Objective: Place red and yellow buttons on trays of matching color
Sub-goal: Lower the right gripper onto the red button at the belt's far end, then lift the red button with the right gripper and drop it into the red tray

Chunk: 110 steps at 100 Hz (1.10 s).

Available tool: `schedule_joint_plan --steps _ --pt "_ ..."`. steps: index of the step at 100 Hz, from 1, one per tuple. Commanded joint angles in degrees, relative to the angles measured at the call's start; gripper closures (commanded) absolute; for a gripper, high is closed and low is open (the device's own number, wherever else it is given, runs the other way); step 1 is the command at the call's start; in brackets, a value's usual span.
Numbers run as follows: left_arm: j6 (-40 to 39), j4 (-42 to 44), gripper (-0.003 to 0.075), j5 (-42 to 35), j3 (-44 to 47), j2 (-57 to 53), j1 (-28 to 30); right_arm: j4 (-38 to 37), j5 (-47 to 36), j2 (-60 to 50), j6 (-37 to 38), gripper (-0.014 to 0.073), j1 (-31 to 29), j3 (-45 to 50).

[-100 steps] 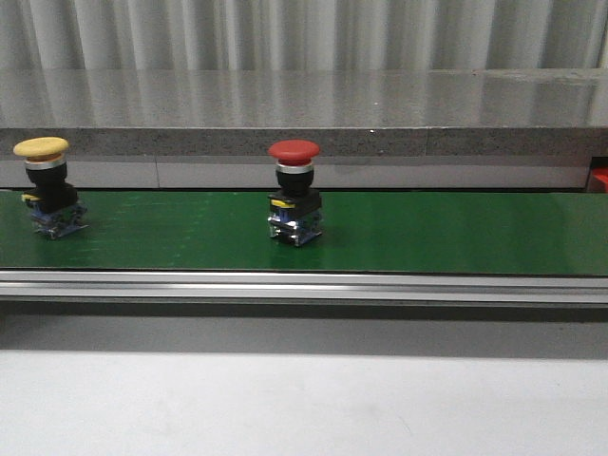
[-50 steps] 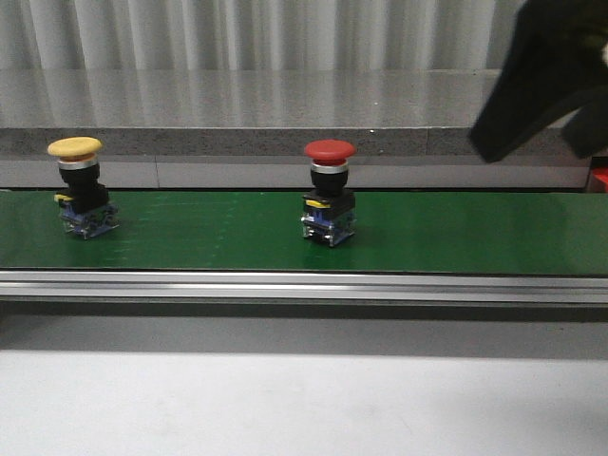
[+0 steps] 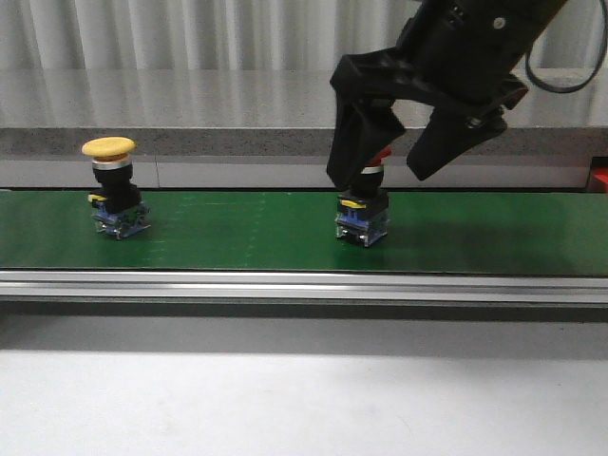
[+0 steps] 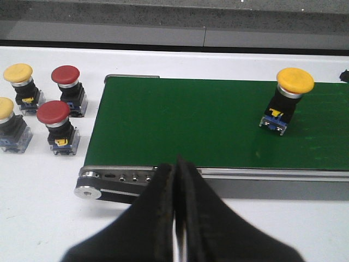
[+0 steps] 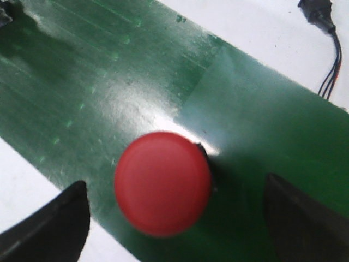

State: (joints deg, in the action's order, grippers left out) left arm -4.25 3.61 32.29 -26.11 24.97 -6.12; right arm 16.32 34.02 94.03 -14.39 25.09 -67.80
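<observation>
A red button [image 3: 363,217] stands upright on the green conveyor belt [image 3: 237,233]; its cap is mostly hidden behind my right gripper [image 3: 389,161], which hangs open just above it, fingers apart on either side. In the right wrist view the red cap [image 5: 162,183] lies between the two fingertips [image 5: 52,226], untouched. A yellow button [image 3: 114,195] stands on the belt at the left, also seen in the left wrist view [image 4: 286,101]. My left gripper [image 4: 175,218] is shut and empty, in front of the belt's end. No trays are in view.
Several spare red and yellow buttons [image 4: 65,90] stand on the white table beside the belt's end roller [image 4: 90,191]. A grey ledge [image 3: 190,142] runs behind the belt. A black cable [image 5: 327,60] lies beyond the belt. A metal rail [image 3: 285,285] edges the belt's front.
Both buttons have travelled to the right along the belt. My right gripper has come in from the upper right and dropped over the red button, jaws open.
</observation>
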Motion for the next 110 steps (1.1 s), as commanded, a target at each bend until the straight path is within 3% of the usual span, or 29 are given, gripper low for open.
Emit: schedule_joint_plan --steps 1,7,19,24,44,64,91,110 --pt "-0.58 -0.44 0.0741 -4.38 -1.69 0.37 -0.45 0.73 -2.39 0.32 -0.62 -0.0011 0.11 -3.79" --pt "-0.58 -0.44 0.0741 -4.38 -1.69 0.37 -0.45 0.73 -2.1 1.21 -0.62 0.0063 0.11 -4.47" --pt "-0.58 -0.44 0.0741 -4.38 -1.69 0.37 -0.45 0.73 -0.51 1.27 -0.62 0.0295 0.11 -5.04" --pt "-0.58 -0.44 0.0741 -4.38 -1.69 0.37 -0.45 0.73 0.86 0.83 -0.62 0.034 -0.5 -5.1" --pt "-0.58 -0.44 0.0741 -4.28 -1.69 0.37 -0.45 0.68 8.6 -1.46 -0.56 0.0336 -6.86 -9.32" --pt "-0.58 -0.44 0.0741 -4.28 -1.69 0.37 -0.45 0.5 11.16 -2.61 -0.56 0.0336 -20.59 -16.89" --pt "-0.58 -0.34 0.0741 -4.28 -1.69 0.37 -0.45 0.55 0.3 1.24 1.94 0.0336 -39.76 -19.25" --pt "-0.58 -0.34 0.0741 -4.28 -1.69 0.37 -0.45 0.55 -5.9 7.49 2.21 0.0336 -46.98 -19.25"
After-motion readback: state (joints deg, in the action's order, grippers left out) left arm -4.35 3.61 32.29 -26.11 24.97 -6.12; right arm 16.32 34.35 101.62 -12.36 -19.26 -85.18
